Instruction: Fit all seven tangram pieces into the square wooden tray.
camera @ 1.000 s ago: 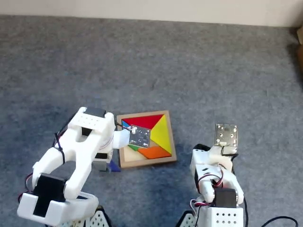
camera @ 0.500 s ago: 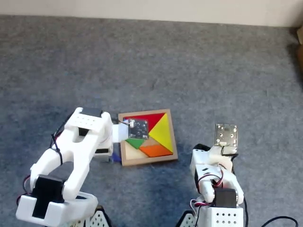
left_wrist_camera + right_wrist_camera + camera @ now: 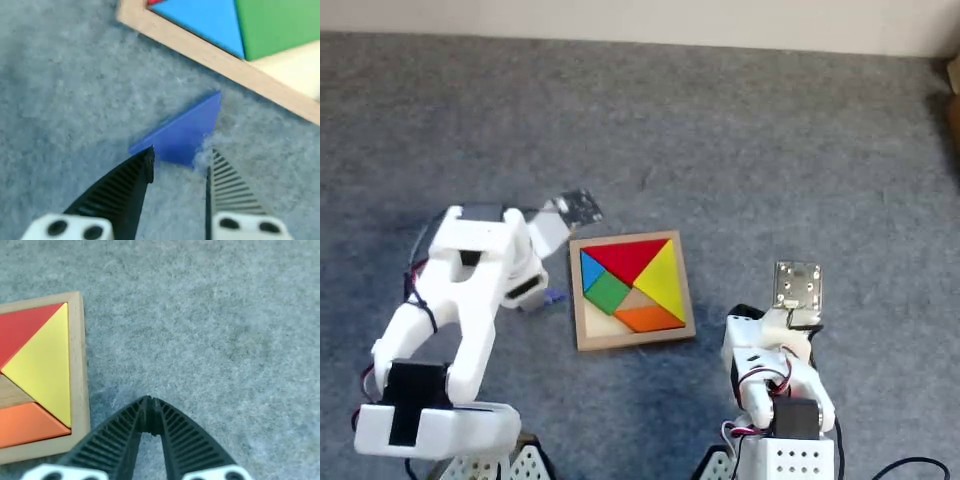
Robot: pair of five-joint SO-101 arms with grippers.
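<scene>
Your grey surface (image 3: 770, 140) carries the square wooden tray (image 3: 636, 343). The left gripper (image 3: 181, 161) is just off the tray's blue-and-green side, jaws a modest gap apart and holding nothing. The right gripper (image 3: 150, 406) is over the surface off the tray's yellow side, jaws pinched together on nothing. Inside the tray you've got the red triangle (image 3: 630, 258), yellow triangle (image 3: 665, 280), orange piece (image 3: 648, 319), green square (image 3: 608, 293) and light blue triangle (image 3: 588, 270), with some bare wood between them. A dark blue triangle (image 3: 182, 132) lies flat just outside the tray's rim, right at the left jaw tips.
</scene>
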